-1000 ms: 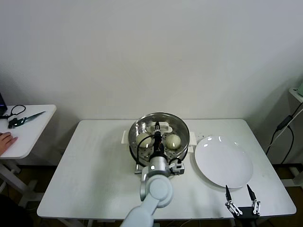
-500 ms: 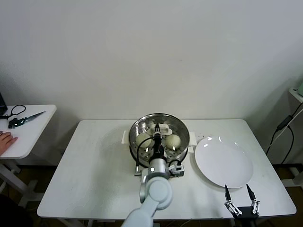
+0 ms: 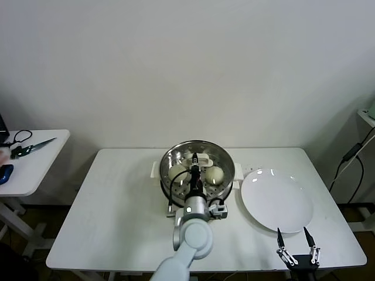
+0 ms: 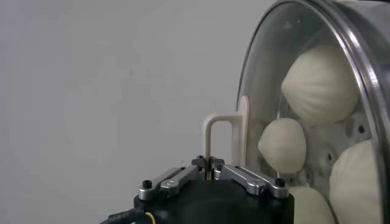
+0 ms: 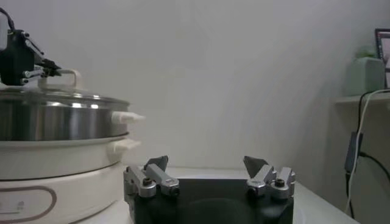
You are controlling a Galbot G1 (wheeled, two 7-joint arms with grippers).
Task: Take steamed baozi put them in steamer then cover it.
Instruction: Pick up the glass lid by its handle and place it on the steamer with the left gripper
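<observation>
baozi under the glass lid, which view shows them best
The left wrist view: four baozi show large through the cover, whose handle the left gripper pinches. The head view shows only two, small, partly behind that arm. The right wrist view shows the steamer's side, no baozi.

Silver-grey left arm (image 3: 190,234) with a black cable; black hand (image 5: 207,182) bodies, silver screw-studded fingers.

The left arm (image 3: 190,234) hides part of the steamer (image 3: 225,159). In the left wrist view, the lid (image 4: 304,36) runs off the edge, and so do two buns (image 4: 359,185).
</observation>
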